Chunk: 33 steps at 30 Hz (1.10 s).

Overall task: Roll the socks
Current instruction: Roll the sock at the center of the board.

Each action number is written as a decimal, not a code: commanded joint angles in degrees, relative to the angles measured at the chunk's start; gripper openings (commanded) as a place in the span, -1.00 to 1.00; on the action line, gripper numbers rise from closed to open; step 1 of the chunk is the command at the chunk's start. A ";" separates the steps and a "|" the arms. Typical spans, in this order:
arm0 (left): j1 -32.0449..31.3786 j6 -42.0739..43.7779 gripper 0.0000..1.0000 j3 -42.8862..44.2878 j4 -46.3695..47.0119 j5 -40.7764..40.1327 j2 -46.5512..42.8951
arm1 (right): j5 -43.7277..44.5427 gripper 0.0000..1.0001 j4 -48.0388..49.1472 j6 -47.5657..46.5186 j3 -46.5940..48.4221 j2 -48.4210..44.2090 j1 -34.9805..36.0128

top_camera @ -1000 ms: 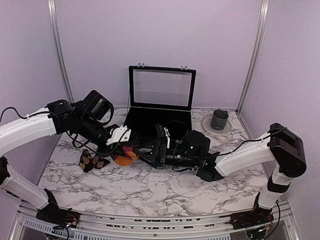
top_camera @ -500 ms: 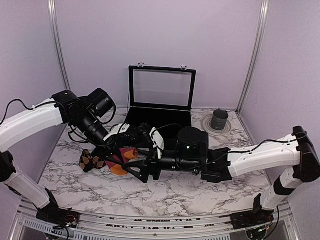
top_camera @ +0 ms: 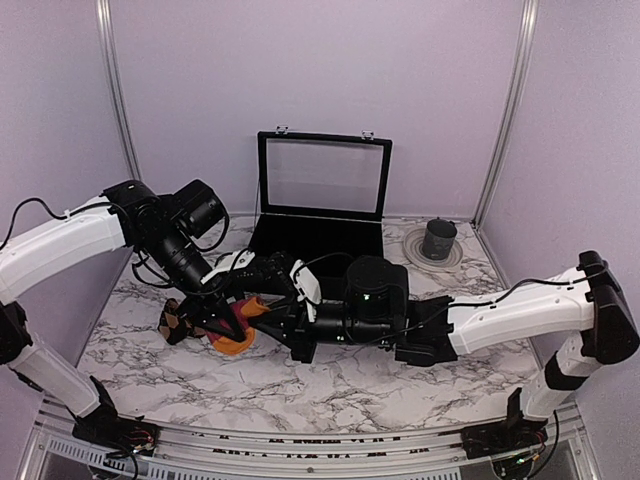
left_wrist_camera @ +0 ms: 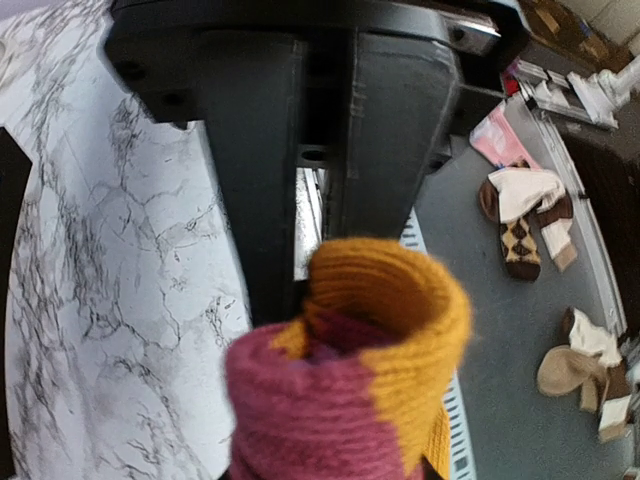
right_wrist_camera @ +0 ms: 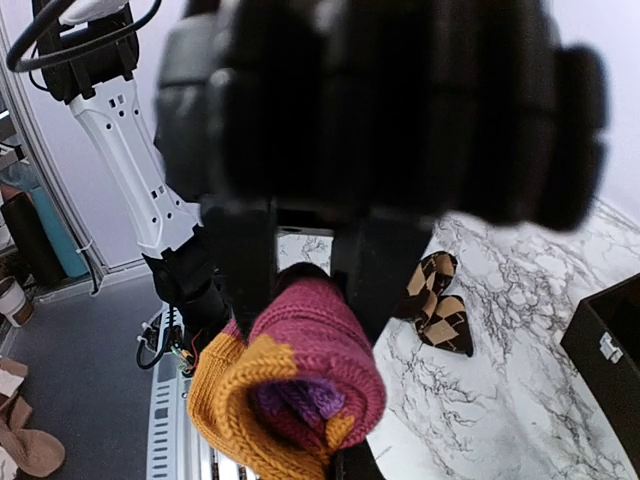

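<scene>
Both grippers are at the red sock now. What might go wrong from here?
1. The right gripper is shut on the bunched red sock, and the left gripper sits at its orange end. A pull by either arm may undo the roll, or the two grippers may clash.
2. The argyle sock lies apart on the table, outside the roll, so it may get left out.

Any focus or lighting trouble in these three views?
Top external: evenly lit and sharp, no glare. Right wrist: the body of the right gripper is a dark blur up close, while the magenta sock is sharp. Left wrist: the left gripper is dark and soft, the sock fairly clear.
</scene>
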 commanded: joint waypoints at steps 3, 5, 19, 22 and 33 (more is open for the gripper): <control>-0.22 -0.16 -0.09 -0.50 0.34 2.05 -1.49 | 0.17 -1.00 1.16 3.01 2.96 0.88 0.04; -0.22 -0.76 -0.08 -0.66 0.64 2.79 -1.50 | 0.17 -1.00 2.38 3.99 2.67 1.03 0.11; -0.07 -5.00 0.95 -6.79 10.32 -8.15 -12.97 | 2.70 -1.00 10.97 12.62 -0.83 1.30 -0.02; -0.07 -6.06 0.90 -6.59 12.04 -12.89 -12.97 | 2.39 -1.00 11.00 15.55 -0.06 2.51 -0.11; -0.07 -2.43 0.38 -9.06 14.69 -19.02 -12.29 | 2.23 -1.00 13.24 26.86 0.92 4.83 -0.38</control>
